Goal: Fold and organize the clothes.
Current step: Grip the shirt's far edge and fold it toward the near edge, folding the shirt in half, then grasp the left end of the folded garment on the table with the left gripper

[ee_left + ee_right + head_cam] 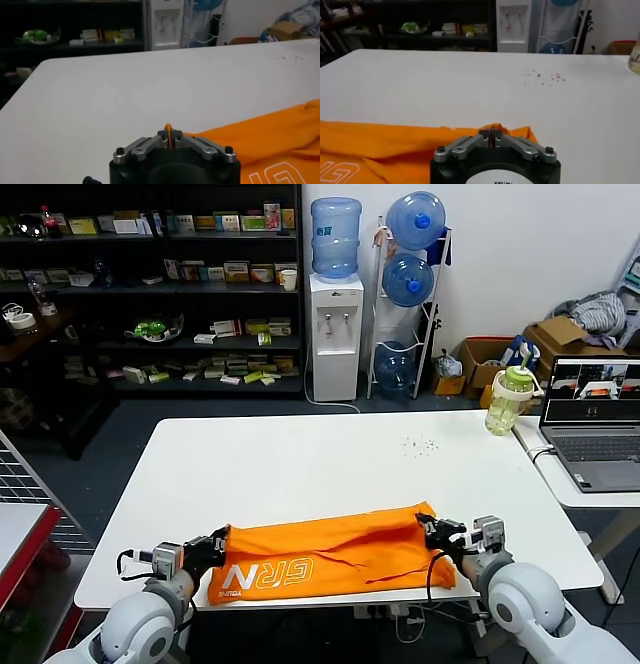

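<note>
T-shirt (335, 559): one, orange, on table (300, 469); left claw (217, 547), right claw (437, 536) each pinching edge.

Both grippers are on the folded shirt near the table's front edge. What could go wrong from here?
1. The left gripper and right gripper each pinch only a sliver of the shirt; letting go unevenly could skew the fold.
2. The shirt's near hem sits at the table edge, so it might slide off.
3. Creases across the middle may stay.

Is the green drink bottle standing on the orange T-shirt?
No. The green bottle stands at the table's far right corner, well apart from the orange T-shirt at the near edge.
</note>
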`<control>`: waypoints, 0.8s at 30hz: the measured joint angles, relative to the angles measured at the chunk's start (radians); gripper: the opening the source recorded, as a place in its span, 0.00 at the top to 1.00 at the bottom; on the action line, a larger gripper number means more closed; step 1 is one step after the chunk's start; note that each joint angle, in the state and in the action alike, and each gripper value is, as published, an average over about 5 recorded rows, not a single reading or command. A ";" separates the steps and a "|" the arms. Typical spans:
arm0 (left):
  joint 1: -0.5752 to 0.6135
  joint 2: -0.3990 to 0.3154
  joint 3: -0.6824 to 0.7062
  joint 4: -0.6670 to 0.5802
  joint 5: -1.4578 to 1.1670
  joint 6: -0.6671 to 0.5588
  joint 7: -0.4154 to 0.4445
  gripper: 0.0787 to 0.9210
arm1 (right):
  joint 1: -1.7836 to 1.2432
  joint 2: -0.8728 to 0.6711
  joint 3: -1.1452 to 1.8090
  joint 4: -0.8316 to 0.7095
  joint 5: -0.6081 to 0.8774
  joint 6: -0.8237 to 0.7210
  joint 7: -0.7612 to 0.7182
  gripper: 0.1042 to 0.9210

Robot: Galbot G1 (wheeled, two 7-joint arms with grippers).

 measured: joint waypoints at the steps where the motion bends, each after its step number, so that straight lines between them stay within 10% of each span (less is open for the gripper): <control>1: 0.006 0.001 -0.002 -0.005 0.001 0.002 -0.002 0.82 | -0.007 -0.001 0.005 0.006 0.000 0.000 0.001 0.77; 17: 0.078 -0.021 -0.016 -0.019 0.031 0.015 -0.006 0.28 | -0.116 0.002 0.100 0.081 -0.010 0.007 0.007 0.21; 24: 0.076 -0.051 -0.011 0.020 0.046 0.004 0.002 0.12 | -0.150 0.010 0.124 0.093 -0.016 0.008 0.006 0.12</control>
